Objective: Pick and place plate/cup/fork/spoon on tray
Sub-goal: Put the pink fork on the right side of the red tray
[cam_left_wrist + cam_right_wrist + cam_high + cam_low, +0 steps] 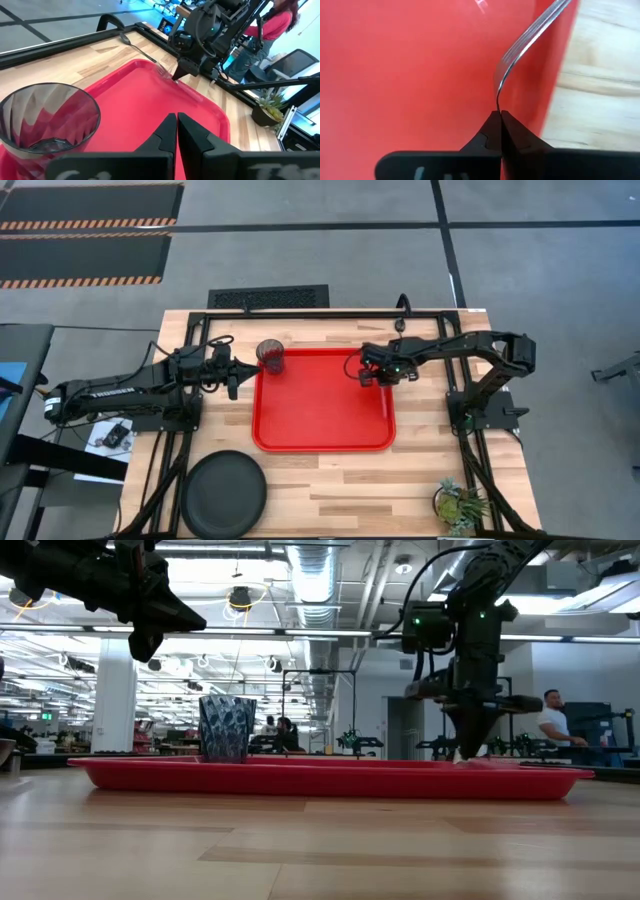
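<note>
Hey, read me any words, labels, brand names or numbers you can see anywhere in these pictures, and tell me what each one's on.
No text can be read in any view.
The left gripper carries pale marks on its body, too blurred to read.
The tray, the cup, the plate and the fork show no marking.

Bright overhead ceiling lights [240,598], even light; glare streaks on red tray [420,60]; fork [530,37] blurred close-up above it.
</note>
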`<state>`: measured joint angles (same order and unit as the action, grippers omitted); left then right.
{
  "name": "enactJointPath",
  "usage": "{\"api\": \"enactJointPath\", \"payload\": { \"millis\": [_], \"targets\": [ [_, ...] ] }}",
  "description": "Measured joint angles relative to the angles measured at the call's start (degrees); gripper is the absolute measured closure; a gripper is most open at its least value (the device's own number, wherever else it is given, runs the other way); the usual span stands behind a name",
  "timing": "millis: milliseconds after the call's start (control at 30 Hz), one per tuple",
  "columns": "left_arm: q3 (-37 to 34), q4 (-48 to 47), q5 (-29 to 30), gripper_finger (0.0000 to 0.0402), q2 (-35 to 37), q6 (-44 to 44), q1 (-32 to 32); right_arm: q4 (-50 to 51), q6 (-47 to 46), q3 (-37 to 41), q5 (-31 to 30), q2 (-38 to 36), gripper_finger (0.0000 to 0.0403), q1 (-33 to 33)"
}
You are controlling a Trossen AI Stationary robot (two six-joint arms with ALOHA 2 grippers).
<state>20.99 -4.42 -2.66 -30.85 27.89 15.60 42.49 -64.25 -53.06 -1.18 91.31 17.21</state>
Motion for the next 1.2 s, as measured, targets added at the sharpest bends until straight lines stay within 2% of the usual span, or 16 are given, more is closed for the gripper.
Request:
{"api": "enactJointPath", "payload": {
  "millis": [233,400,633,933,1200],
  "targets": [
    [0.00,-0.01,0.10,0.0401,0.00,-0.85,0.01,5.62,-0.66,-1.69,-3.31,0.19,0.0394,-1.09],
    [0.00,-0.03,0.10,0.0401,0.00,-1.84,0.01,5.29,-0.80,-2.42,-3.09,4.42,0.0395,-1.81],
    [0.00,-0.14,0.10,0.0401,0.00,-1.84,-0.01,7.87,-0.37,-7.79,-4.16,10.55,0.0378,-3.58],
    [-0.02,-0.33,0.07,0.0401,0.00,-1.82,0.01,8.52,-0.22,-10.80,-4.51,13.02,0.0315,-4.07],
    [-0.02,-0.59,0.06,0.0401,0.00,-1.84,-0.01,7.42,2.49,-10.78,-3.21,8.44,0.0240,-4.00]
  ]
}}
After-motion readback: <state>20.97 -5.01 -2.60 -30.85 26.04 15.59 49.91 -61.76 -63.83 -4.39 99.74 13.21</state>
